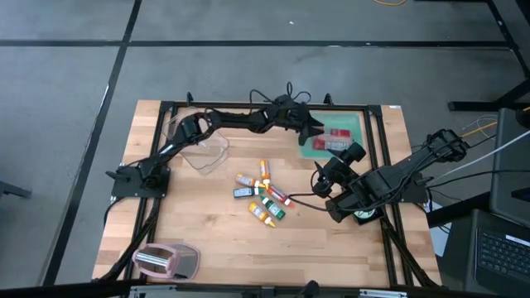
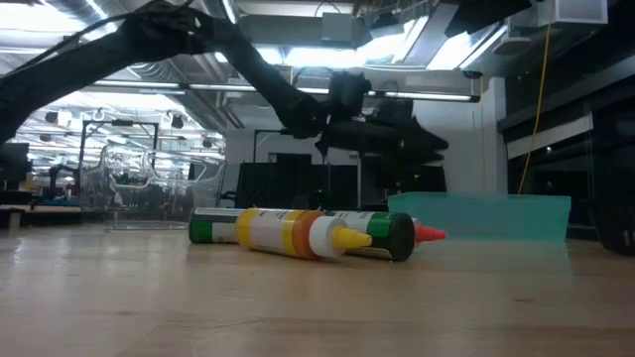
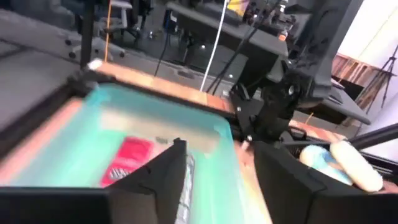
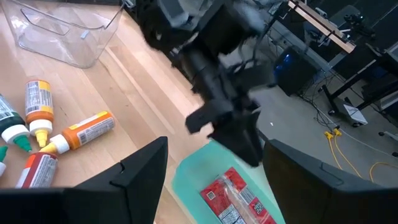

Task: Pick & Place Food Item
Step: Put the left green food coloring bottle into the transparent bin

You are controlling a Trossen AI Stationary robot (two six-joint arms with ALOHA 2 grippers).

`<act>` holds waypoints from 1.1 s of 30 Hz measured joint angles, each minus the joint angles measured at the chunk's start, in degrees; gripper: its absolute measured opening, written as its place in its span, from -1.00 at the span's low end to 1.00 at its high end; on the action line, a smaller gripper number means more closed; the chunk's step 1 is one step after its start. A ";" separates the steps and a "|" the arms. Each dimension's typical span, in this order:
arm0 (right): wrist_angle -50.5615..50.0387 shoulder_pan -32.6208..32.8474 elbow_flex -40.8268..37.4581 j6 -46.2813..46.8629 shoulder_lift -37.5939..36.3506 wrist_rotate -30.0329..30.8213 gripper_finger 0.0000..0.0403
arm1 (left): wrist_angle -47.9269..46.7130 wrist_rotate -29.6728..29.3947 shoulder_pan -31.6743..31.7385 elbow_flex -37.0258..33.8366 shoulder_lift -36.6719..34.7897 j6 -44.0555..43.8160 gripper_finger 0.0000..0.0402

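Left hand (image 1: 315, 132) open above green tray's (image 1: 358, 124) edge — red packet (image 1: 333, 139) inside.

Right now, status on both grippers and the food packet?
Left gripper open above the teal bin, empty. Red food packet lying in the bin. Right gripper open, waiting beside the bin. Nothing in the way.

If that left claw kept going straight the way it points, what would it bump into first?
Probably the right arm beyond the teal tray; the left gripper, jaws apart, aims nearly level over the tray, though depth is unclear.
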 joint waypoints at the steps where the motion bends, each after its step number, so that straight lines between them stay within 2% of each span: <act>1: -0.02 0.02 0.00 0.00 0.01 -0.03 0.28 | -1.00 0.11 0.20 0.00 -0.93 0.99 -0.03; 4: 0.01 0.02 0.00 -0.02 0.00 -0.32 0.28 | -8.75 1.58 0.99 0.00 -4.81 4.22 0.02; 7: 0.19 0.02 0.00 -0.05 0.01 0.29 0.28 | -20.50 2.84 1.65 -0.02 -10.02 9.85 0.00; 10: 2.08 0.02 0.00 -1.29 0.00 3.77 0.28 | -32.94 2.65 1.28 -0.02 -16.17 16.86 -0.06; 14: 10.34 0.02 0.00 -7.95 0.00 7.85 0.28 | -46.95 0.82 -2.52 -0.09 -23.87 23.87 -0.14; 17: 17.08 0.02 0.00 -14.61 0.00 9.70 0.28 | -54.73 -4.48 -7.13 -0.24 -29.72 27.26 -0.18; 23: 20.29 0.02 0.00 -18.45 0.26 10.74 0.28 | -69.25 -22.22 -19.25 -0.24 -38.47 28.85 -0.20; 28: 20.83 0.02 -0.80 -18.46 0.26 10.75 0.28 | -71.85 -33.90 -30.22 -1.55 -39.97 24.43 -0.18; 33: 20.96 -0.16 -1.92 -18.58 0.26 8.81 0.28 | -59.37 -40.11 -38.47 -15.82 -39.91 17.36 -0.18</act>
